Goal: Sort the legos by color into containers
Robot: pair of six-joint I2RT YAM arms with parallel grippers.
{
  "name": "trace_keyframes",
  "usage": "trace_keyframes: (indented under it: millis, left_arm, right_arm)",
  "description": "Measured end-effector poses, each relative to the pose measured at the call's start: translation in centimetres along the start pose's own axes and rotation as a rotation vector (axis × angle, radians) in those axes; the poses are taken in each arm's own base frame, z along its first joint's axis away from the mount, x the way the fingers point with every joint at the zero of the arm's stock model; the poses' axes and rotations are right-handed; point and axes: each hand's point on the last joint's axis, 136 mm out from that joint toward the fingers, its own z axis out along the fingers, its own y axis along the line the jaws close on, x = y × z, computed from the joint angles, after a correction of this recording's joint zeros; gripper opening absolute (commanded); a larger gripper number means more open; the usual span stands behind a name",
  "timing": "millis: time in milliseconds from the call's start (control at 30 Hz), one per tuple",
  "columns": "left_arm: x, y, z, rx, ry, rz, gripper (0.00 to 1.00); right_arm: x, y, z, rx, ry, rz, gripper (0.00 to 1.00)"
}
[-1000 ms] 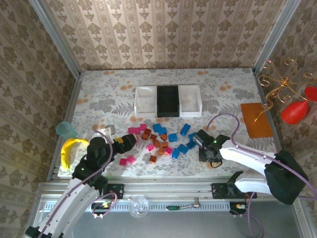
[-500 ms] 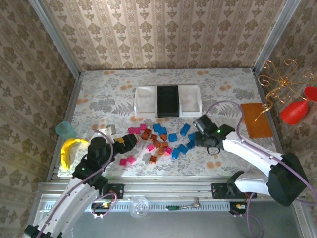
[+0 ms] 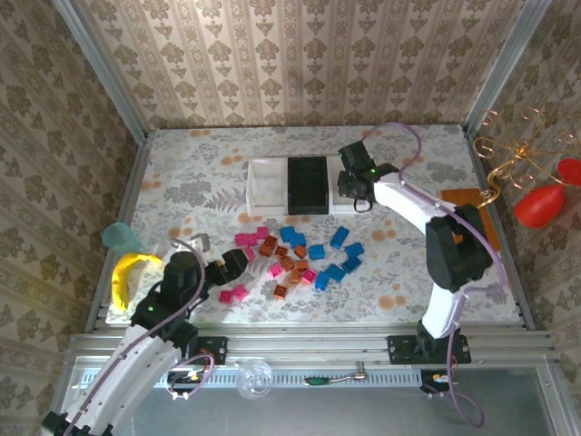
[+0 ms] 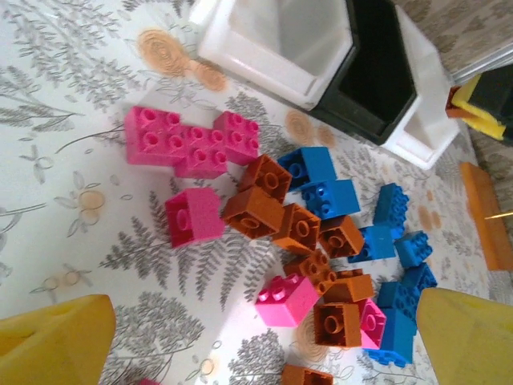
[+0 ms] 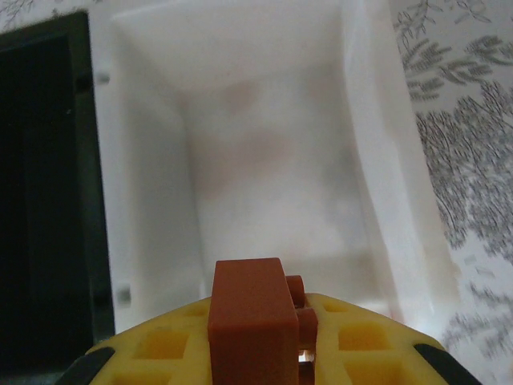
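Right gripper: clamped on an orange-brown brick, positioned above the right white tray, upper centre of the top view. Left gripper: jaws wide apart, lower left, near the pink bricks. Other bricks: loose at centre, below the trays.

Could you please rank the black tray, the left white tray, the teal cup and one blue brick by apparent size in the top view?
1. black tray and left white tray look alike, so tied
2. teal cup
3. blue brick
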Motion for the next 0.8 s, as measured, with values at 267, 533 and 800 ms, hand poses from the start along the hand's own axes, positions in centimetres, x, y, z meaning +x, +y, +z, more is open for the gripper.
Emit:
trace_keyframes:
  millis: [267, 533, 800]
  left_arm:
    - [0.8, 1.9, -0.8, -0.111, 0.036, -0.023, 0.93]
    - [2.0, 3.3, -1.3, -0.183, 0.08, -0.027, 0.84]
    - [4.3, 5.2, -2.1, -0.283, 0.16, -0.029, 0.76]
  right_arm:
    - [-2.0, -0.8, 2.3, 0.032, 0.008, 0.047, 0.59]
    - [-1.7, 0.0, 1.3, -0.018, 0.006, 0.052, 0.64]
    - [2.4, 0.7, -4.8, -0.13, -0.039, 0.03, 0.64]
